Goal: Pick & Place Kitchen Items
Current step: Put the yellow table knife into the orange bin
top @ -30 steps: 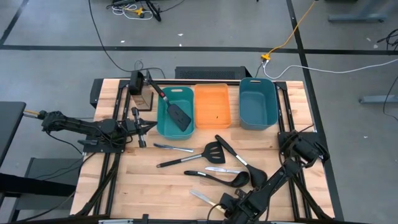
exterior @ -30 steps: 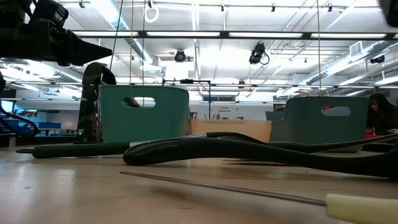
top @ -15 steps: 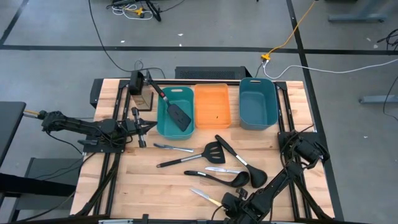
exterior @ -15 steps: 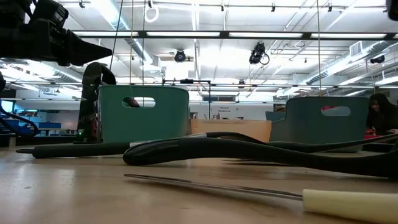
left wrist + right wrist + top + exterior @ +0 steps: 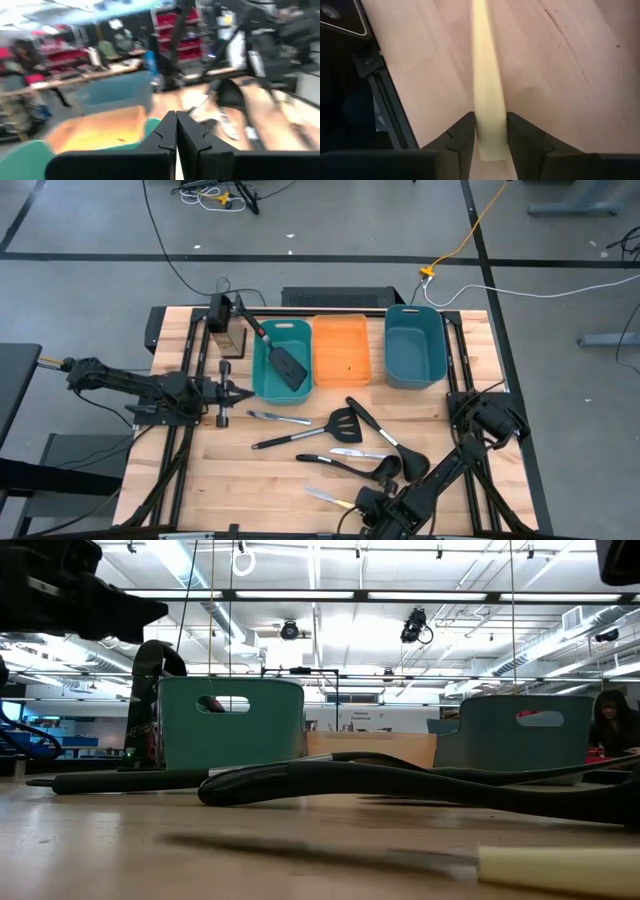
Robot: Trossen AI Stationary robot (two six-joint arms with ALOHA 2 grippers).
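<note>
Right gripper (image 5: 362, 502) sits low at the counter's (image 5: 230, 470) 6 o'clock edge. High view only shows the arm over the cream-handled knife (image 5: 330, 499); whether the fingers touch it can't be told there. Right wrist view settles it: cream handle (image 5: 487, 95) runs between the two dark fingers (image 5: 462, 137), one at each side, part-way open around the handle, over bare wood. Low view adds the handle lying flat on the counter at the near edge, blade blurred.

Left gripper (image 5: 232, 393) is at 9 o'clock, just short of the teal bin (image 5: 281, 360). Left wrist view shows its fingers (image 5: 165, 140) fully together, nothing between them. The same view looks across the orange bin (image 5: 95, 127) to a black ladle (image 5: 231, 95) on the wood, plus red shelving in the room behind; heavily blurred.

Only the high view gives the layout: three bins along 12 o'clock, teal, orange, dark teal bin (image 5: 414, 345). A black spatula with red-tipped handle (image 5: 278, 352) lies in the teal one. At centre on the counter: small silver knife (image 5: 277, 418), black spoon (image 5: 285, 439), slotted spatula (image 5: 345, 421), second silver knife (image 5: 358, 452), one ladle (image 5: 385, 468) toward 5 o'clock.

Low view alone shows the bins' handle cutouts and a person (image 5: 610, 722) at the far 3 o'clock edge of the room.

No readable writing or brand in any view, except a hanging sign in the low view that reads "Equipment".
</note>
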